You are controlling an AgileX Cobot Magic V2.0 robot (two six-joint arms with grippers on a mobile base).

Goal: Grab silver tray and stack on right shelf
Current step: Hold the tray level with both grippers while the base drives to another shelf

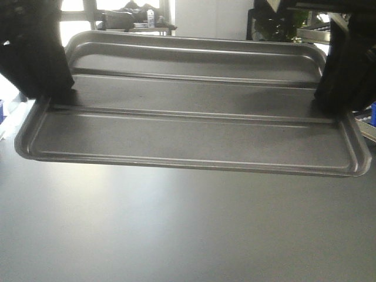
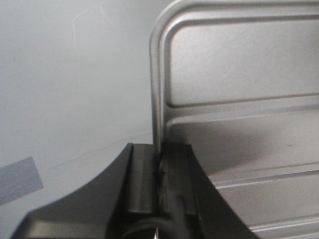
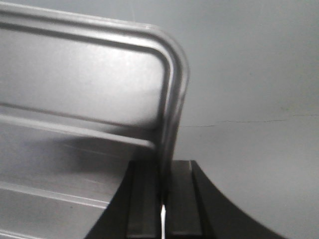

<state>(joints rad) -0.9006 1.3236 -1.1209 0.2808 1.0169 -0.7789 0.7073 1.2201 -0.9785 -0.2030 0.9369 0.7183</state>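
the silver tray [image 1: 194, 126] fills the middle of the front view, stretching almost from the left edge of the frame to the right. its floor faces the camera, with two raised ridges running lengthwise across it. its far rim sits near the top of the frame and its near rim lies just below the centre.

the left gripper [image 1: 59, 97] shows as a dark shape in the upper left and meets the tray's left short rim. in the left wrist view, the left gripper [image 2: 160, 154] is clamped on that rim. one black finger [image 2: 142, 174] is outside the rim and the other is inside, at the bottom centre of the frame.

the right gripper [image 1: 332, 103] in the upper right of the front view does the same on the opposite short rim. in the right wrist view, the right gripper [image 3: 164, 169] is pinched on the rim, just below the tray's rounded corner.

a plain grey floor [image 1: 176, 235] fills the lower half of the front view. a pale band lies under the tray's near rim, so the tray seems held off the floor.

a blue-grey patch [image 2: 17, 179] lies on the floor in the lower left of the left wrist view.
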